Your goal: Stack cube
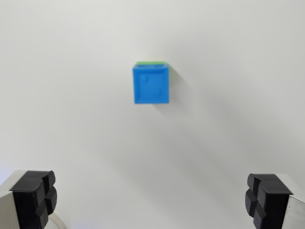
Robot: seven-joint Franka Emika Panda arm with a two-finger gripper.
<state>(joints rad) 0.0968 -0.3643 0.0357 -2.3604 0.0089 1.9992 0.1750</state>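
Wrist view: blue cube [151, 85] sits on top of a green cube [152, 63], only a thin green strip showing along its top and right edges. The stack rests on the white surface [71, 119], upper centre of frame, slightly blurred. Claw [151, 200] is empty, black fingertips [34, 195] spread wide at the bottom corners, well apart from the stack. Nothing between them.
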